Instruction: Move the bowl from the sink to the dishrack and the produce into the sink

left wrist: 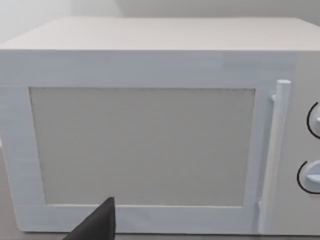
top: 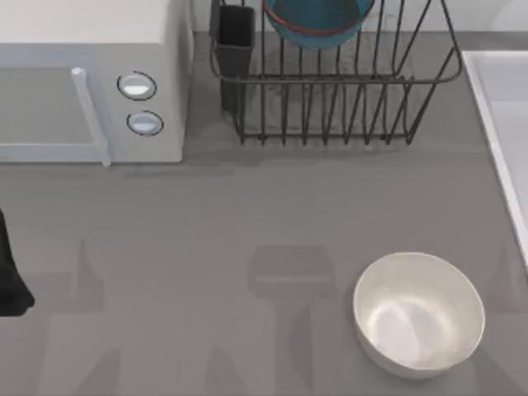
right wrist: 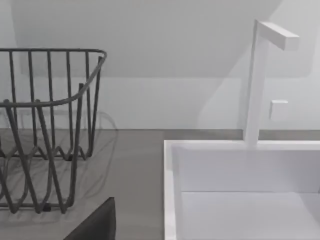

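- While the left arm [top: 10,280] sits parked at the desk's left edge, before one microwave [top: 91,82] with two knobs, I cannot tell how its claw stands.
- One dishrack [top: 330,91] holds the one teal bowl [top: 318,21]; that half looks done.
- One white bowl [top: 418,313] stands empty on the desk [top: 206,247].
- One sink [top: 503,124] lies at the right edge, under one faucet [right wrist: 260,80]; I cannot tell the right claw's state either.
- Risk: with the produce unlocated, a reach could knock the white bowl or snag the rack bars.
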You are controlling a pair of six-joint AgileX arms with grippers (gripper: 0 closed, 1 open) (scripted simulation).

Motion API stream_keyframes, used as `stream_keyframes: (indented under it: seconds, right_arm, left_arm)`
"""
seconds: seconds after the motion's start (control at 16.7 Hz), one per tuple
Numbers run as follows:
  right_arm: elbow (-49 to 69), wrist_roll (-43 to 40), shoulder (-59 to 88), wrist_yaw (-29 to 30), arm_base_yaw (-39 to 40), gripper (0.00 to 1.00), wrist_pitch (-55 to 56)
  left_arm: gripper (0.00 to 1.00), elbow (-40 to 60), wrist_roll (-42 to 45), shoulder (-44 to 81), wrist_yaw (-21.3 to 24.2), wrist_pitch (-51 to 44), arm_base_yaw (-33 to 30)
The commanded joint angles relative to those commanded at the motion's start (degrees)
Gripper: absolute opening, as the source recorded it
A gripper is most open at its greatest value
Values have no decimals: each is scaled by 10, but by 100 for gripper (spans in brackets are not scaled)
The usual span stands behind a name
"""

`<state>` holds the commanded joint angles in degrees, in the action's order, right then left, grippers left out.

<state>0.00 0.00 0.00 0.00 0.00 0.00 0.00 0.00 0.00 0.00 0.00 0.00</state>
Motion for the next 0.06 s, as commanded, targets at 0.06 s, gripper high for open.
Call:
stream_keyframes:
  seconds: [0.06]
  right_arm:
    - [0,0,0,0,0,100,0]
  left_arm:
    - [100,0,0,0,0,0,0]
